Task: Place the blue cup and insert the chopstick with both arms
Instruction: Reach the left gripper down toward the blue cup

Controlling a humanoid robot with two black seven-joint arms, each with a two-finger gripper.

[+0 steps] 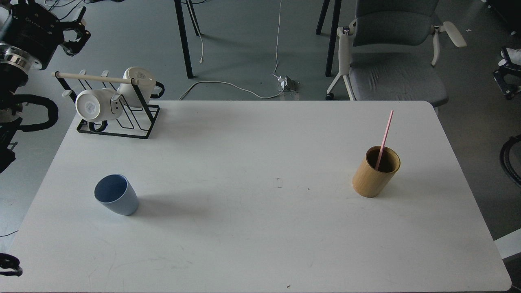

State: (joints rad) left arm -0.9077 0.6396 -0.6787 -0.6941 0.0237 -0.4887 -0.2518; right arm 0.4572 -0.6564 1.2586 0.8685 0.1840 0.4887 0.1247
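Observation:
The blue cup [117, 200] stands upright on the white table [260, 228], front left, with nothing in it. The pink chopstick [384, 136] leans inside the tan bamboo cylinder [375, 171] on the table's right side. My left gripper [78, 29] is raised off the table at the far top left, above the mug rack, open and empty, far from the cup. My right gripper [506, 79] shows only as a small dark shape at the right edge, beyond the table; its fingers cannot be told apart.
A black wire rack [118, 118] with a pale wooden rod and two white mugs [94, 106] stands at the table's back left corner. A grey chair [390, 61] and floor cables lie beyond the far edge.

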